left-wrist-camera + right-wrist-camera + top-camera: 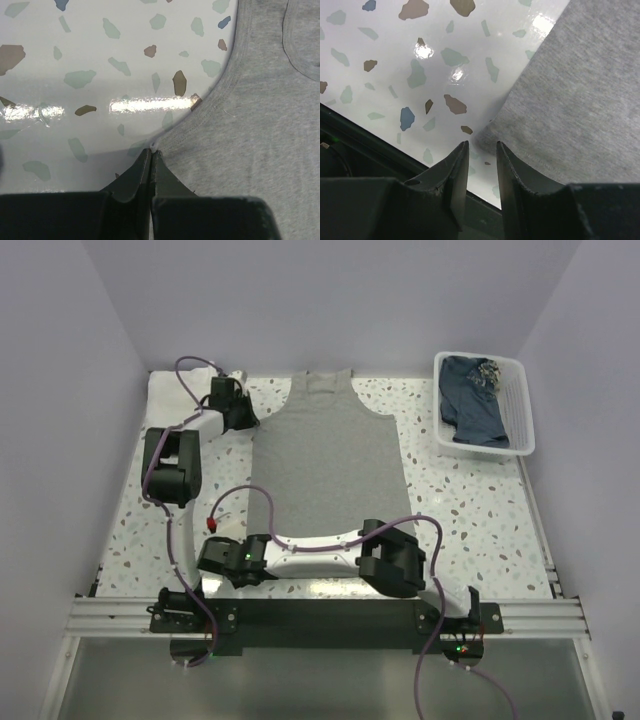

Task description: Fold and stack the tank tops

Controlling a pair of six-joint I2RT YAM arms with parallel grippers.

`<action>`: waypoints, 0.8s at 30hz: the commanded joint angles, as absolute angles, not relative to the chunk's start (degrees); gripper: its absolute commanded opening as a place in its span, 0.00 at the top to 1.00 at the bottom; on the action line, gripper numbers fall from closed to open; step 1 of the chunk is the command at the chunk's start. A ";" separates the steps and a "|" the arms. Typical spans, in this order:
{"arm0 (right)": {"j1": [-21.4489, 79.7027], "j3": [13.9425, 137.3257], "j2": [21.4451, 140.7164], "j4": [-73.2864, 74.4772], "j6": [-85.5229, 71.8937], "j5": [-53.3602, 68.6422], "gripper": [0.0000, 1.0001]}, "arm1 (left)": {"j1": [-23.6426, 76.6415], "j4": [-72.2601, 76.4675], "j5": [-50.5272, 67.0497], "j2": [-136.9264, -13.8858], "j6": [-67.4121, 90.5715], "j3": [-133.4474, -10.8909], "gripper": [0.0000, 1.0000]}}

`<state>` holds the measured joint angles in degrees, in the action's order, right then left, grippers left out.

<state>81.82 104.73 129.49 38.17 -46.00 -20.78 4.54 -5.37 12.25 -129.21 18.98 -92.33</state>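
Observation:
The grey tank top (pixel 330 460) lies spread flat in the middle of the table, neck toward the far side. My left gripper (pixel 248 418) is at its left armhole. In the left wrist view that gripper (pixel 151 150) is shut, with the armhole edge of the grey tank top (pixel 250 125) pinched at the tips. My right gripper (pixel 262 540) reaches across to the near-left hem corner. In the right wrist view it (pixel 482 145) stands open, and the hem corner of the grey cloth (pixel 580 100) lies just ahead of the gap. A white cloth (pixel 170 390) lies at the far left, partly hidden by the left arm.
A white slatted basket (pixel 527 410) stands at the far right with a dark blue garment (pixel 470 400) inside. The table's dark near edge (pixel 350 145) runs close behind the right fingers. The right arm's links lie along the near edge over the hem.

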 commanded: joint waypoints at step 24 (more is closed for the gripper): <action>82.00 109.08 133.25 42.37 -45.26 -22.77 0.83 | 3.60 -4.75 14.06 -128.32 20.13 -94.39 1.00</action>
<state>81.82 108.22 132.77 40.66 -45.21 -22.44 4.21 -5.45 13.28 -129.21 19.55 -92.36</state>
